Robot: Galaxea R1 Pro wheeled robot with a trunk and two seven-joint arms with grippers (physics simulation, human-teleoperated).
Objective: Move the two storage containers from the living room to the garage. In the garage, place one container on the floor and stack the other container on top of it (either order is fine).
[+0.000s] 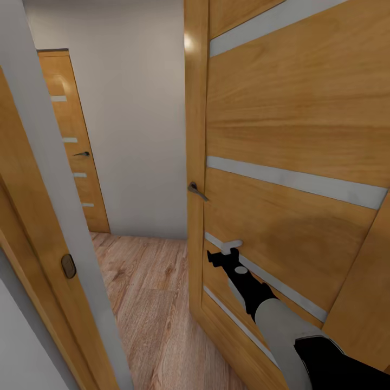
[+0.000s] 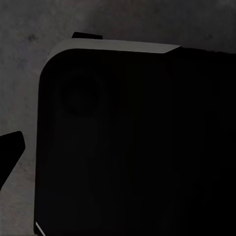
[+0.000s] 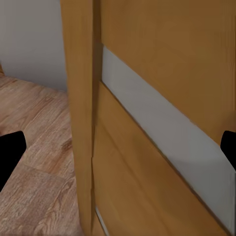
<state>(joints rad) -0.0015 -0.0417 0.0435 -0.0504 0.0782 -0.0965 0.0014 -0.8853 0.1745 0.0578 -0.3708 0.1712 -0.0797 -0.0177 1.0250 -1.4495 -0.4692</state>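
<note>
The two storage containers are out of view. My right gripper (image 1: 225, 253) is stretched out against the face of an open wood door (image 1: 292, 135), just below its dark lever handle (image 1: 197, 190). In the right wrist view its black fingertips (image 3: 10, 153) stand far apart at the picture's edges, open and empty, with the door's edge (image 3: 81, 123) and a pale glass strip (image 3: 162, 132) between them. My left gripper (image 2: 118, 152) points down at a dark rounded part of my own body (image 2: 132, 142) over rough dark grey floor (image 2: 19, 73). One black fingertip (image 2: 11, 147) shows, set wide.
A wood and white door frame (image 1: 49, 216) stands close on the left, with a narrow gap to the open door. Beyond lies light wood-plank floor (image 1: 146, 303), a white wall (image 1: 135, 119) and a second, closed wood door (image 1: 73, 146) at the far left.
</note>
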